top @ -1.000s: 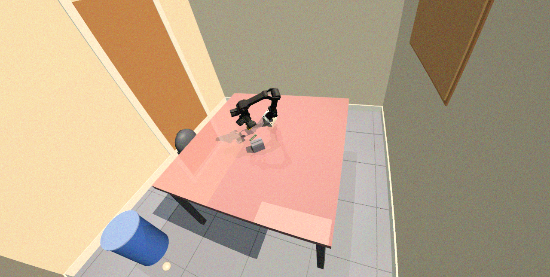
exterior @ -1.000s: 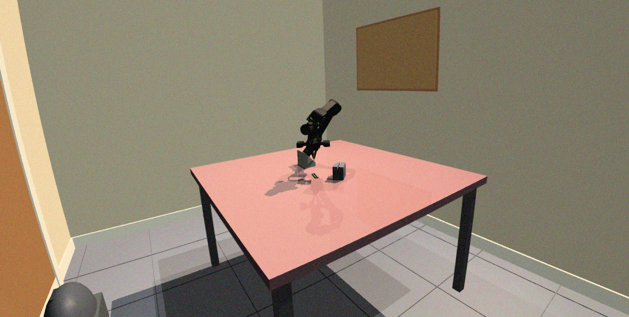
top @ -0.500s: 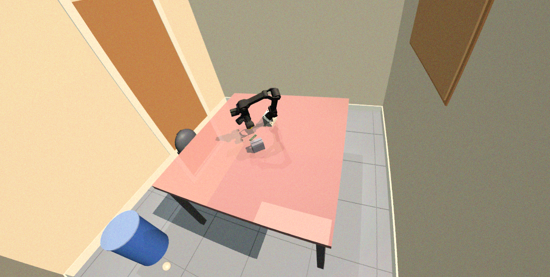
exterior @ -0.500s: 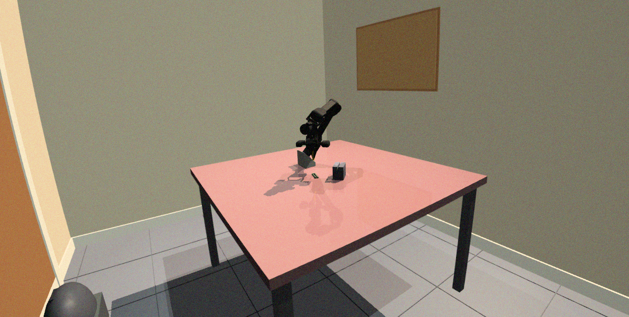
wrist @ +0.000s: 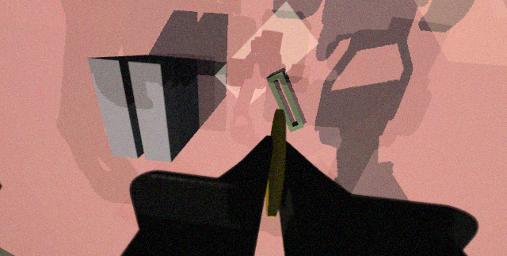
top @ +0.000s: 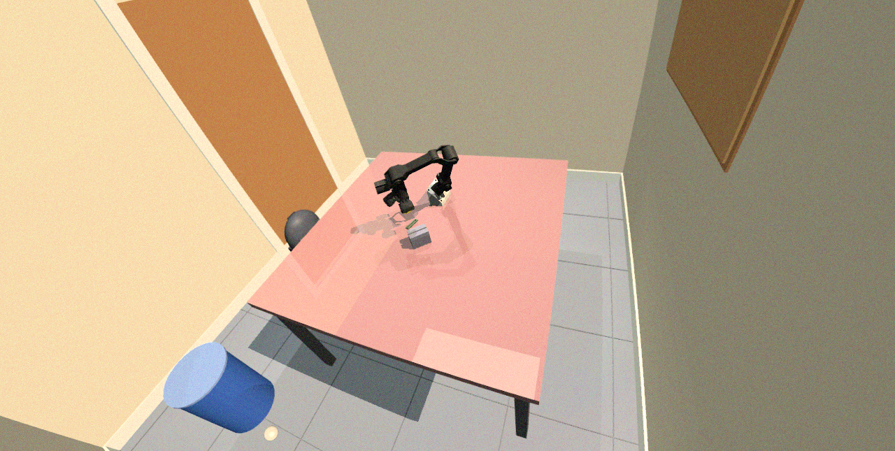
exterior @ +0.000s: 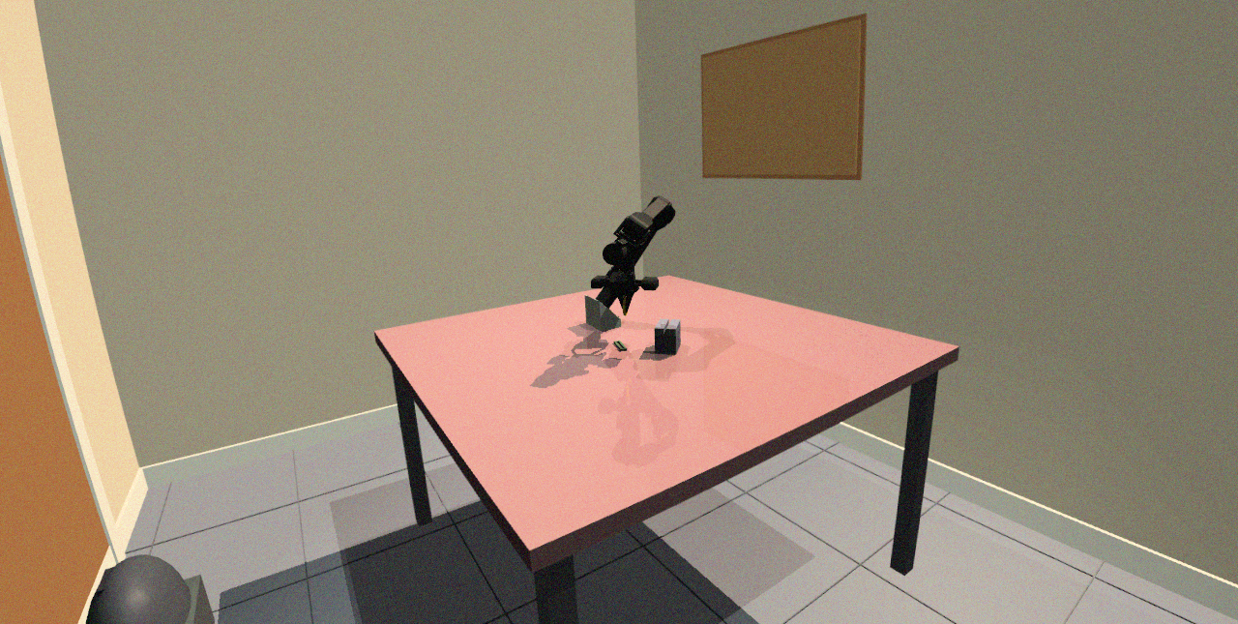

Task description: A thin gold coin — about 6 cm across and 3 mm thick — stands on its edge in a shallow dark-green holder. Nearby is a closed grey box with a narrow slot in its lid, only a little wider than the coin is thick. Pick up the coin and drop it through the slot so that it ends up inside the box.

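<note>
From the wrist view I see, at left, one grey box [wrist: 135, 109] on the pink desk [wrist: 436, 129], lid closed, a dark slot [wrist: 131, 109] running along its top; I cannot see inside it. To its right lies one green holder [wrist: 286, 101], flat on the desk, its groove bare. Just beside the holder's near end, raised off the desk, is the one gold coin [wrist: 277, 161], seen edge-on. My gripper [wrist: 277, 177] has its jaws closed tight on the coin's two faces, the upper rim sticking out past the tips. Box and holder sit near each other, not touching.
</note>
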`<state>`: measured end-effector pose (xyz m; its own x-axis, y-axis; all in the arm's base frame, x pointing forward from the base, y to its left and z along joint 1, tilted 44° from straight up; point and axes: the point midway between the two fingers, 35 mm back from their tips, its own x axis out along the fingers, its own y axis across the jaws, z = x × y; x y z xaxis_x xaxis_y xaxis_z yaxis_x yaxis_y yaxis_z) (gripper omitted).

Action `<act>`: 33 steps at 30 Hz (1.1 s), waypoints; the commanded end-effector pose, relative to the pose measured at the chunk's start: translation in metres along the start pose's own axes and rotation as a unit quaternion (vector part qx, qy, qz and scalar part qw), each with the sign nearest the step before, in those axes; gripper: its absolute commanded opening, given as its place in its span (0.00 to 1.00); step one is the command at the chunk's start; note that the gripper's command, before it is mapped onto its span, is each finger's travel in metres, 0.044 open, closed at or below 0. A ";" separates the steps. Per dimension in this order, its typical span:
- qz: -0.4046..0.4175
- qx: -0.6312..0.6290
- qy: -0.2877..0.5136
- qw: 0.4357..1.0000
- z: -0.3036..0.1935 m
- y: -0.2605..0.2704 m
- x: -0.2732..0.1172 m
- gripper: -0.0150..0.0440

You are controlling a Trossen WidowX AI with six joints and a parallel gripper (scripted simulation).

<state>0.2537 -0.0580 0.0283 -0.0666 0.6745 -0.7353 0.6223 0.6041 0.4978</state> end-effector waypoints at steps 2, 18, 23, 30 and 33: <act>0.001 -0.001 -0.002 1.000 0.002 0.015 -0.001 0.25; 0.000 -0.005 -0.005 1.000 0.004 0.051 -0.002 0.25; 0.001 -0.005 -0.005 1.000 0.003 0.063 -0.002 0.25; 0.003 -0.004 -0.003 1.000 0.001 0.080 -0.002 0.25; 0.003 -0.004 -0.002 1.000 0.000 0.087 -0.001 0.25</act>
<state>0.3024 -0.0138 0.0664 -0.0612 0.6724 -0.7376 0.6165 0.6067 0.5018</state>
